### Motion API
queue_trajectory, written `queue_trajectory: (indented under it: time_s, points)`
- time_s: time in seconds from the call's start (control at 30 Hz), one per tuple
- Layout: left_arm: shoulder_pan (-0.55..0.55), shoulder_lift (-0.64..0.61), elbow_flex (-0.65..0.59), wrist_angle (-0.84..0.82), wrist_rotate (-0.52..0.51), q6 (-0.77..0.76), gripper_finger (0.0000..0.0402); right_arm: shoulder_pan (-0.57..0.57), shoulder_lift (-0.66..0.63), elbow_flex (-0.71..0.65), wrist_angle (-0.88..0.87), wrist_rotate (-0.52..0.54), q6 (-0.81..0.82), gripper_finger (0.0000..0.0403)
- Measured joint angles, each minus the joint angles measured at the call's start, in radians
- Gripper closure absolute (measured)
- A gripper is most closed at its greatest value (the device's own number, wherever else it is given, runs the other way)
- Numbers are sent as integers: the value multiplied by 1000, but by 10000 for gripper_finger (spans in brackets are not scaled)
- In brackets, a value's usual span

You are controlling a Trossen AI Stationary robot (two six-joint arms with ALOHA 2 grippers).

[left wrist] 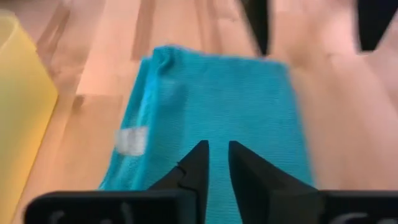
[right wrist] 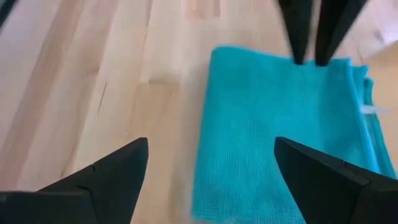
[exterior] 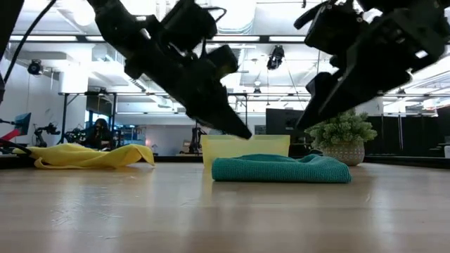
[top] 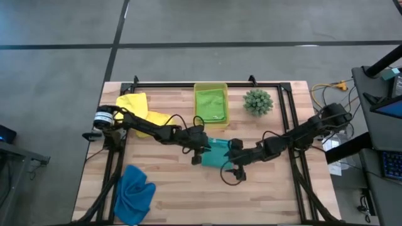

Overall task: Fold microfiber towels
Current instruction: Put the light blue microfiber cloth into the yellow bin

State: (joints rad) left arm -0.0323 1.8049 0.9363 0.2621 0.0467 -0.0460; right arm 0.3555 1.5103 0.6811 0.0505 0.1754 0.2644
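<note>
A teal towel (top: 217, 152) lies folded in a flat rectangle on the wooden table, a white tag (left wrist: 132, 140) at one edge. My left gripper (left wrist: 217, 157) hovers over the towel's left end, its fingers shut to a narrow slit with nothing between them; the low view shows its tip (exterior: 242, 132) above the cloth. My right gripper (right wrist: 211, 155) stands wide open at the towel's near right side, above the table. A yellow towel (top: 139, 110) lies crumpled at the far left and a blue towel (top: 134, 193) bunched at the near left. A green towel (top: 211, 104) lies in the bin.
A translucent yellow-green bin (top: 210, 86) stands at the far middle, just beyond the teal towel. A small spiky green plant (top: 257, 102) stands to its right. Black frame rails (top: 290, 125) run along the table's sides. Bare wood (top: 264, 194) lies at the near right.
</note>
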Motion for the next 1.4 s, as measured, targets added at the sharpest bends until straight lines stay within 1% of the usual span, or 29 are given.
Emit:
queue_trajectory:
  time_s: [0.07,0.13,0.23,0.33,0.37,0.43,0.5,0.6,0.8,0.97,1.03,1.1,1.3,1.4]
  points:
    - [11,24,16,0,-1,-1,383,6,9,0,0,0,0,62]
    - [23,45,30,2,-4,-1,396,7,16,0,-6,1,5,62]
    - [41,82,50,2,-53,-7,396,7,26,0,-9,1,4,62]
    - [67,119,66,7,-58,-42,400,7,45,0,-11,-4,-23,64]
    - [73,132,69,3,-56,-65,400,7,52,0,-12,-22,-31,65]
    - [81,167,74,-5,-44,-91,400,7,70,0,-10,-56,-38,65]
    - [84,190,83,3,3,-108,401,7,91,0,-17,-76,-38,65]
    - [85,226,90,8,47,-110,401,7,112,0,-16,-81,-38,66]
    - [84,252,91,7,64,-174,401,7,144,0,-17,-65,-73,73]
    - [84,253,89,8,67,-179,401,12,186,4,-29,-32,-104,74]
    - [84,254,89,8,68,-183,401,25,200,5,-37,-1,-108,74]
    - [84,254,89,8,68,-184,401,46,206,7,-43,56,-134,74]
    - [84,254,88,8,69,-187,402,143,215,8,-59,306,-230,74]
    - [84,254,87,9,70,-194,402,205,218,5,-96,444,-246,74]
